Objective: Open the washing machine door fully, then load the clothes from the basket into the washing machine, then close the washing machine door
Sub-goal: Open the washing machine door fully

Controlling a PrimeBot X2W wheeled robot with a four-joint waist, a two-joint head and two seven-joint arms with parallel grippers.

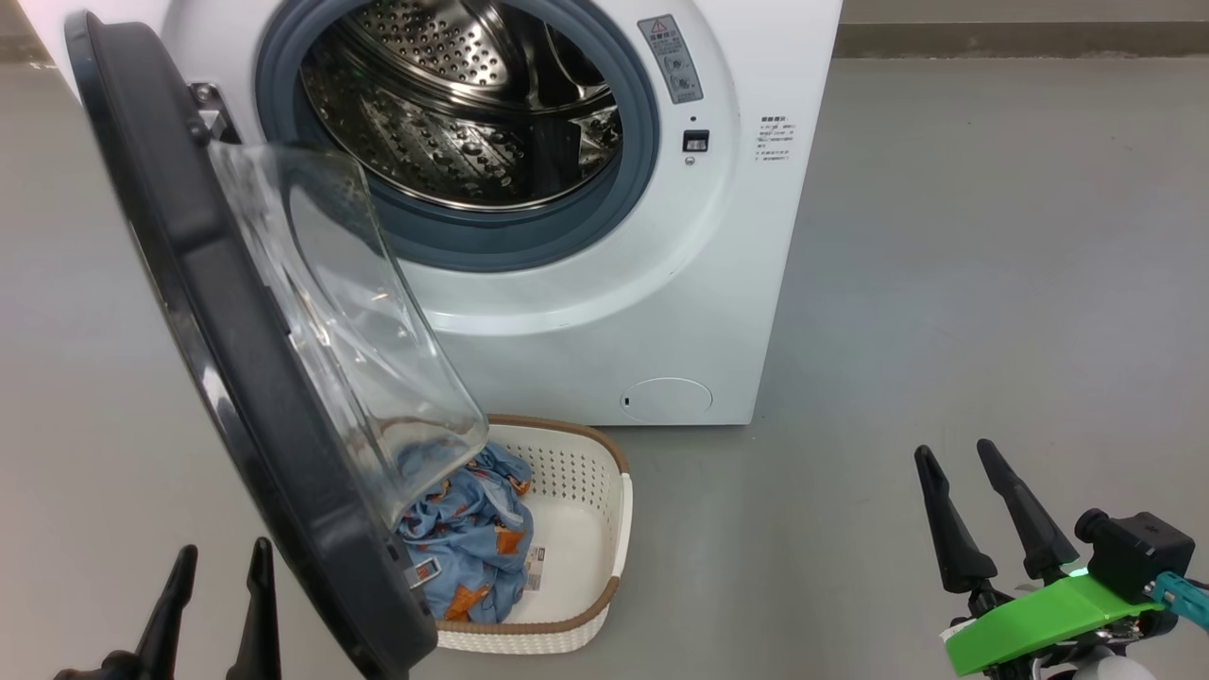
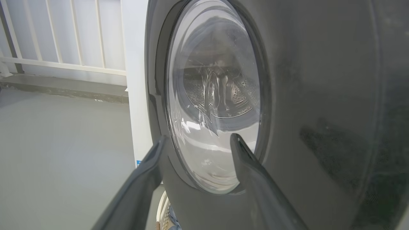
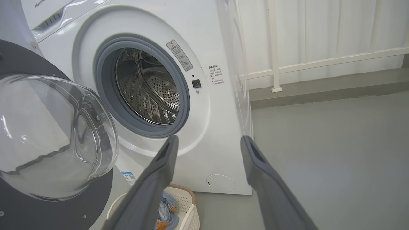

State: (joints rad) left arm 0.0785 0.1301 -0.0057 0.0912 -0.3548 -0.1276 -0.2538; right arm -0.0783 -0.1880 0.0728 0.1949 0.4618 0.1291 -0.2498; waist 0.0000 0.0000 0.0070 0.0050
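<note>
The white washing machine [image 1: 604,312] stands ahead, steel drum [image 1: 463,104] exposed. Its black door [image 1: 236,359] swings out toward me on the left, its glass bowl [image 1: 349,331] overhanging the basket [image 1: 576,529]. The cream-white basket on the floor holds the light blue garment with orange figures [image 1: 468,534]; the cream cloth is hidden. My left gripper [image 1: 219,557] is open at the lower left, just outside the door's black outer face [image 2: 319,111]. My right gripper [image 1: 956,451] is open and empty at the lower right, well clear of the machine [image 3: 207,127] and the basket [image 3: 187,207].
Grey floor [image 1: 992,283] stretches wide to the right of the machine. A white railing [image 3: 319,62] and a low kerb run along the wall behind. The door's lower edge hangs over the basket's left half.
</note>
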